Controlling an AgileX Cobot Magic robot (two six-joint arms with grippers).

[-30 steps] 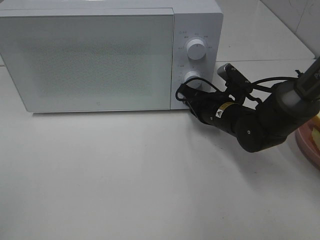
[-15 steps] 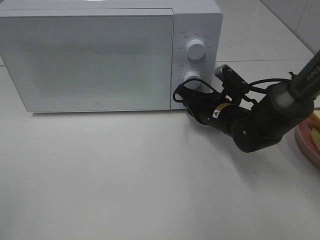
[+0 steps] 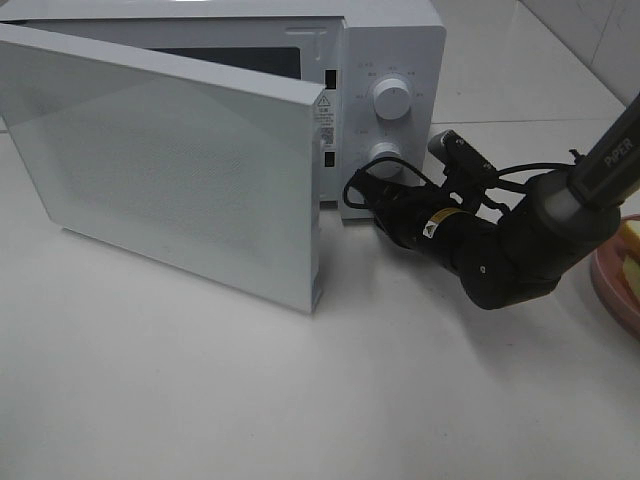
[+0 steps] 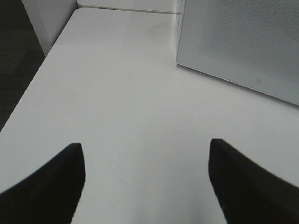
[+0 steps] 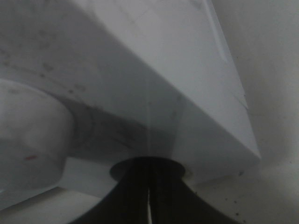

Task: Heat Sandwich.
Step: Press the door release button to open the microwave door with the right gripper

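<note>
Microwave (image 3: 392,40) door (image 3: 170,170) ajar, angled out over the surface (image 3: 300,400). Right gripper (image 3: 368,192) pressed together, tip at the control panel just below the lower knob (image 3: 385,155). Left gripper (image 4: 147,182) spread wide above the surface, near the door. Sandwich (image 3: 631,258) on pink plate (image 3: 612,290) at far right, well apart from the microwave.

So the microwave (image 3: 395,50) sits upper middle on the desk (image 3: 300,400), door (image 3: 170,170) swung out front-left, right end effector (image 3: 368,190) just below its lower knob (image 3: 385,155), plate (image 3: 612,290) far right.
</note>
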